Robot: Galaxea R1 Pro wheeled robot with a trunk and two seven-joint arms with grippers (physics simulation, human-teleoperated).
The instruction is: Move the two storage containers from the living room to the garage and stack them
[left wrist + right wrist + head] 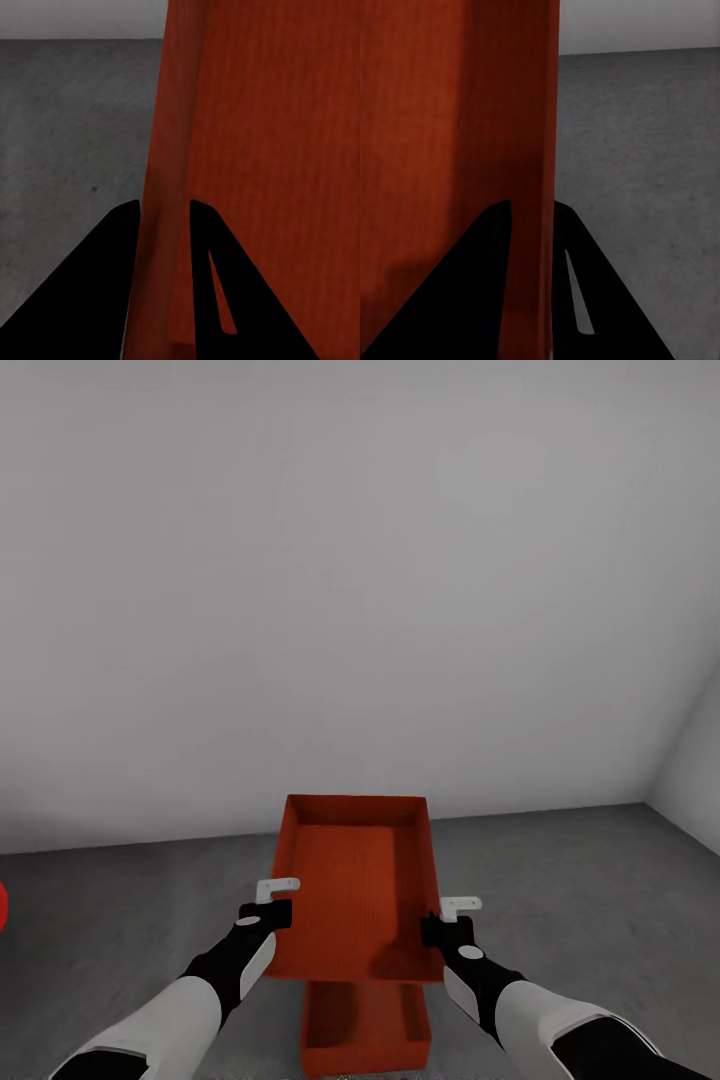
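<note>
You have one storage container (366,1028) on the garage floor (560,880); your left gripper (272,900) and right gripper (452,918) pinch the upper container's (358,880) side walls above it, stacking remains.

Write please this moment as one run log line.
place: garage floor | left tool: shut on upper container | right tool: shut on upper container | lower container: on floor | stack: not yet done

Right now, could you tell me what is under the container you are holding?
The second container on the floor, showing below the held container; its far part is covered.
</note>
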